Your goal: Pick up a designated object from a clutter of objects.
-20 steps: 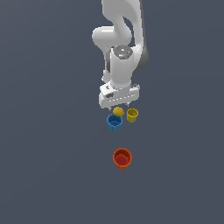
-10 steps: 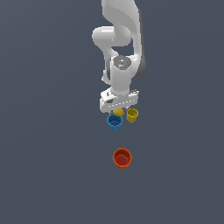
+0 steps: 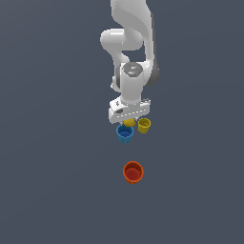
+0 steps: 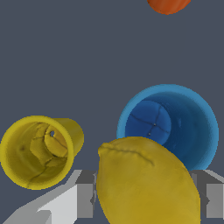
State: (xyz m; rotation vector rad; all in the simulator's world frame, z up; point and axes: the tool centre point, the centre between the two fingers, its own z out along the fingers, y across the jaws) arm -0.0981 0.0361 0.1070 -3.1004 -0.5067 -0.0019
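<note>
In the exterior view we are observing 1 white arm [image 3: 129, 71] reaching down over a dark grey counter [image 3: 47, 167]. Its gripper [image 3: 129, 119] is sitting low over a tight group of 3 items. The yellow lemon-like lump [image 3: 129, 123] is showing only partly beneath the hand, just beside the yellow cup [image 3: 144, 125] on the exterior view's right and the blue cup [image 3: 125, 134], which is standing nearer the camera. The orange-red cup [image 3: 133, 172] is standing well apart from the group, nearer the camera still. All 3 cups are standing upright, mouths up. We cannot tell from this view how the jaws are standing.

In the wrist view we are seeing the lump [image 4: 146, 183] filling the near field between the 2 grey fingers [image 4: 85, 200], which are sitting wide, 1 on each side of it. Whether the pads are touching it we cannot tell. The blue cup [image 4: 192, 127] is lying just behind the lump, partly overlapped by it; the yellow cup [image 4: 39, 151] is sitting beside it, apart. The orange-red cup [image 4: 168, 5] is appearing at the frame edge, well apart.
</note>
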